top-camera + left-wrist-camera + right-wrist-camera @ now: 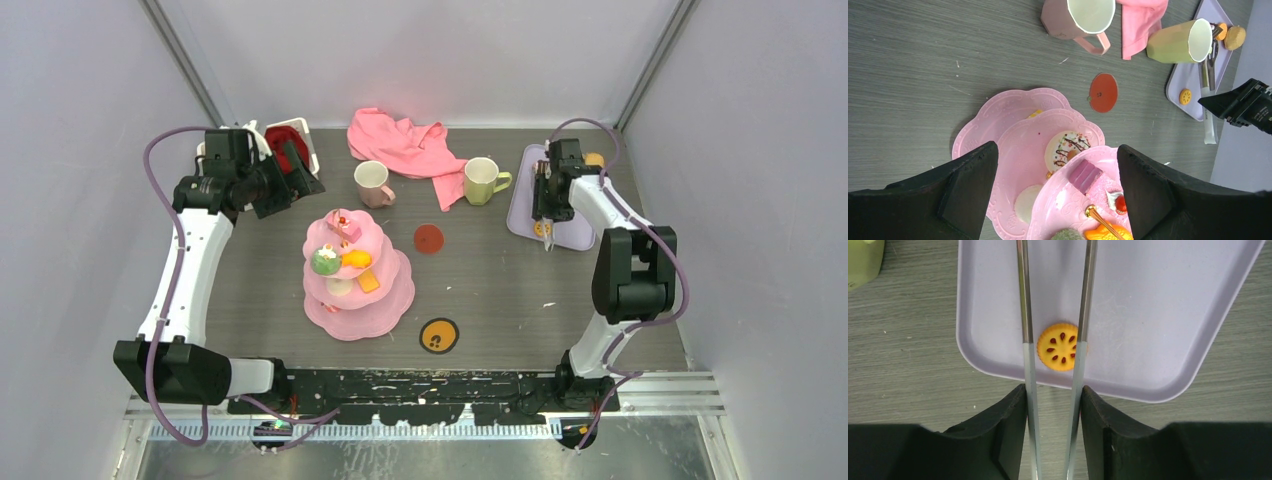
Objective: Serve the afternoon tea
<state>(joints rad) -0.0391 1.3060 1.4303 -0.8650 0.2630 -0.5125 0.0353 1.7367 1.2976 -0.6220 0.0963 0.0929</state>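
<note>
The pink three-tier cake stand (358, 290) stands mid-table and carries toy pastries: a pink cake slice (1085, 175), an iced doughnut (1066, 148) and an orange fish cake (356, 259). My left gripper (1057, 146) hangs open behind and left of the stand, holding nothing. The pale pink mug (372, 184) and the yellow-green mug (482, 181) stand behind it. My right gripper (1053, 388) is shut on a pair of tongs (1027, 340). The tongs' arms straddle a yellow biscuit (1060, 347) on the lavender tray (1148, 315).
A pink cloth (405, 145) lies at the back. A white basket with red cloth (285, 140) sits behind my left gripper. A red coaster (429, 239) and an orange coaster (439, 336) lie on the table. A bun (595, 158) sits at the tray's far corner.
</note>
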